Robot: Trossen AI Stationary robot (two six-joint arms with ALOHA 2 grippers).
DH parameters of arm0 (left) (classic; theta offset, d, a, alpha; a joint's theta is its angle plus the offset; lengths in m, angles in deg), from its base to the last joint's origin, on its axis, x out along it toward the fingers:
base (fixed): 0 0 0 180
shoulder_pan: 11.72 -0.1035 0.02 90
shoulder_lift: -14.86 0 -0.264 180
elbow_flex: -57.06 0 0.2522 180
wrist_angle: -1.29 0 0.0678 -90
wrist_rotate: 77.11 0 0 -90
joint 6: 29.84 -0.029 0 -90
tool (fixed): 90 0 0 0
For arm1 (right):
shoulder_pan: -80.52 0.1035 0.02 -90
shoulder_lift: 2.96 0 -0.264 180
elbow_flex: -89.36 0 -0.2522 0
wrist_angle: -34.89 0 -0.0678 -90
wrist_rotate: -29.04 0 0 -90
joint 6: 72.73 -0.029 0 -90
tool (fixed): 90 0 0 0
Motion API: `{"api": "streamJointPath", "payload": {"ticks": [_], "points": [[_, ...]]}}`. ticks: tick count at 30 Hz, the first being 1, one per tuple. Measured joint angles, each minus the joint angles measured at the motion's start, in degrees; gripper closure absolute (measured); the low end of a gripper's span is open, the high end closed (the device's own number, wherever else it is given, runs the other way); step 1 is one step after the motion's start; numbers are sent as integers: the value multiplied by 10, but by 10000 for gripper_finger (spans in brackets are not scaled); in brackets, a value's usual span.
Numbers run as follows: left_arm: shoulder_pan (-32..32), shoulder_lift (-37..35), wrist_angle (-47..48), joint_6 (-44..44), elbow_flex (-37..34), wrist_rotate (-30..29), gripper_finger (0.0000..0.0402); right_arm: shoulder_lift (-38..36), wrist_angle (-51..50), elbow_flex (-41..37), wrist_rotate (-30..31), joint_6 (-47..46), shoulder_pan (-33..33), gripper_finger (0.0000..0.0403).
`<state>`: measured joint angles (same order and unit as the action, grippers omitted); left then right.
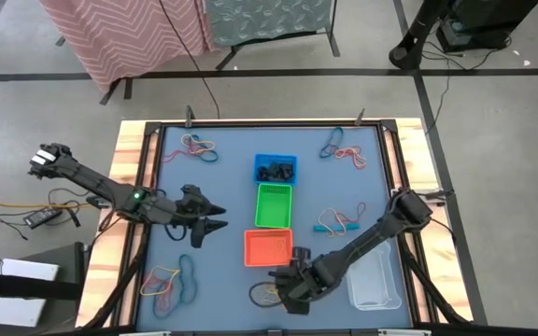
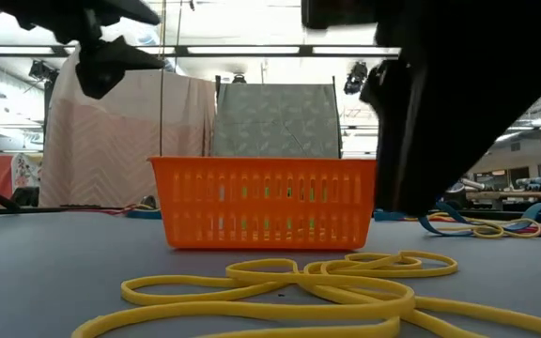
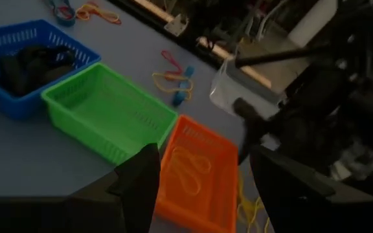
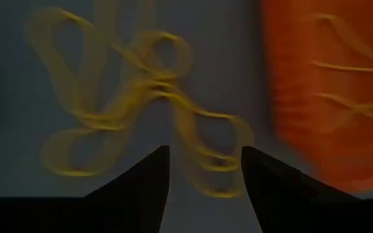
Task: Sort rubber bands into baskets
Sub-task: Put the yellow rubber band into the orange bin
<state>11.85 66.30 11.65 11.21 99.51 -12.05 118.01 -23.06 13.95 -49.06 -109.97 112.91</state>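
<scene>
Three baskets stand in a row down the mat's middle: blue [image 1: 276, 169] with black objects inside, green [image 1: 274, 205], and orange [image 1: 267, 247] with yellow bands in it [image 3: 196, 171]. A clear tub [image 1: 374, 280] stands near right. A tangle of yellow rubber bands [image 1: 265, 294] lies flat on the mat in front of the orange basket [image 2: 266, 202]. My right gripper [image 1: 282, 286] hangs open, pointing down, just above that tangle [image 4: 154, 97], touching nothing. My left gripper [image 1: 219, 217] hovers open, left of the green and orange baskets, empty.
Other clusters of coloured bands lie at far left [image 1: 199, 147], far right [image 1: 344, 147], right of the green basket [image 1: 339, 222] and near left [image 1: 171, 283]. A black frame [image 1: 129, 187] borders the mat. Bare mat lies between the left gripper and the near-left cluster.
</scene>
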Motion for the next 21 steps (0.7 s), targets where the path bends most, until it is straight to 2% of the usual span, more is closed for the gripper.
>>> {"api": "streamJointPath", "payload": {"ticks": [5, 12, 17, 21], "points": [[-4, 57, -95, 28, 0, -6, 161, 11, -40, -2, -13, 96, -15, 210], [-4, 160, -216, 118, 0, -14, 161, 17, 0, -6, -34, 236, 13, 229], [-4, 211, -274, 170, 0, -14, 161, 18, 20, -19, -12, 232, 20, 237], [-8, 220, -313, 154, 0, -14, 161, 18, 21, -22, -16, 212, 15, 239]]}}
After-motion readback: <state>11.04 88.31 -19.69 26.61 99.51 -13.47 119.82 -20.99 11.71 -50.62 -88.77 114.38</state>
